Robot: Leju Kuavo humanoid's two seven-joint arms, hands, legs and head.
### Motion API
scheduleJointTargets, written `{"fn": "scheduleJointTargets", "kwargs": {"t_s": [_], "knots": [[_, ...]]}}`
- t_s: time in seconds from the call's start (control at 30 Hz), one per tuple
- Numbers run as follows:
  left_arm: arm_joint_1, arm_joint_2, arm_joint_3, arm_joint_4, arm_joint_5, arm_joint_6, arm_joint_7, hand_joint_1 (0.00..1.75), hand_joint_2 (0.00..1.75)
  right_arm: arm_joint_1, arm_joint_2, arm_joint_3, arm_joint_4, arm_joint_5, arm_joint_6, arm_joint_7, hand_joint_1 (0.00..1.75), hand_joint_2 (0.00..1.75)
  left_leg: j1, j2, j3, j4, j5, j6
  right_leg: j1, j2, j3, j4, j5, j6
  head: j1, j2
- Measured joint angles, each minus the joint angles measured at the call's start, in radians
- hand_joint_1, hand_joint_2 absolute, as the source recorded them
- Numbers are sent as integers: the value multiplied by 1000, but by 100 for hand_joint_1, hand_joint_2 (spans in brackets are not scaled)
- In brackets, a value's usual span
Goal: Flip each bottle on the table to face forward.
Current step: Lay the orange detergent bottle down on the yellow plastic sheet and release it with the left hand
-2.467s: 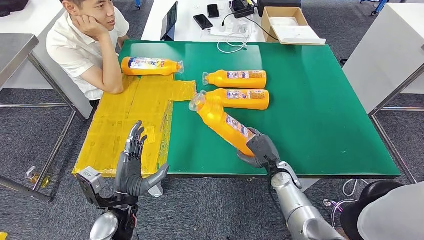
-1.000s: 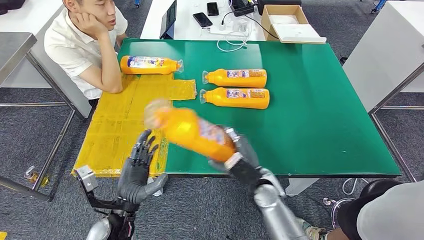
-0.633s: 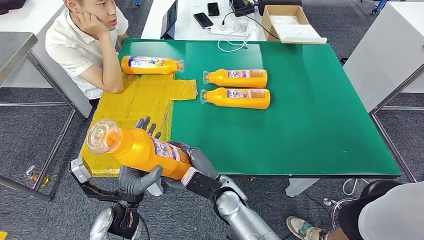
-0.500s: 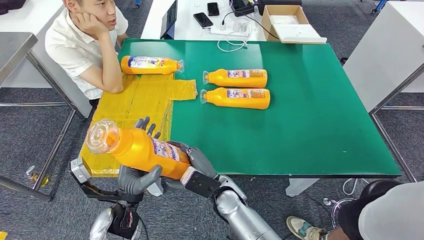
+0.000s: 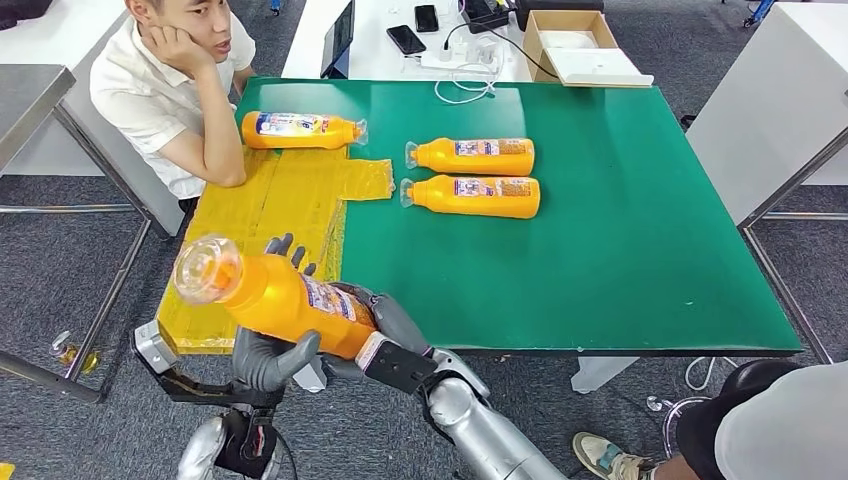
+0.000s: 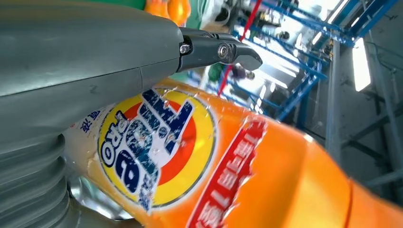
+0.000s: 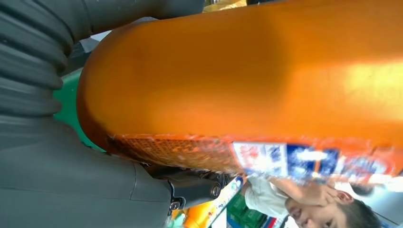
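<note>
In the head view an orange bottle (image 5: 285, 300) with a clear cap is held in the air off the table's front left corner, cap pointing left. My right hand (image 5: 390, 325) grips its base end. My left hand (image 5: 268, 355) cups it from below, thumb in front and fingers (image 5: 285, 245) up behind it. The left wrist view shows the front label of the bottle (image 6: 157, 152) under my fingers (image 6: 85, 61). In the right wrist view its plain orange side (image 7: 266, 71) lies against my right hand (image 7: 57, 156). Three more orange bottles (image 5: 300, 130) (image 5: 475, 157) (image 5: 478, 196) lie on the green table (image 5: 620, 230).
A yellow taped patch (image 5: 260, 220) covers the table's left part. A person (image 5: 170, 90) sits at the far left corner, elbow on the table. Behind stands a white table with phones, a laptop and a cardboard box (image 5: 575, 45). Another person's knee (image 5: 780, 425) is at the lower right.
My right hand lifted the bottle off the table and carried it left to my left hand. Over the last half second the bottle and both hands have barely shifted.
</note>
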Motion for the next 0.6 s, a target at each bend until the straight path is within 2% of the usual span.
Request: {"fn": "scheduleJointTargets", "kwargs": {"t_s": [0.27,0.6], "knots": [[-7,7,-18,3,-172,71,-59,175,175,1,-4,21,15,0,-10,9,175,175,0,0,0,0,0,0,0,0,0,0,0,0,0,0],[-22,21,-31,11,-205,92,-55,175,175,16,-7,25,21,-1,-20,10,175,175,0,0,0,0,0,0,0,0,0,0,0,0,0,0]]}}
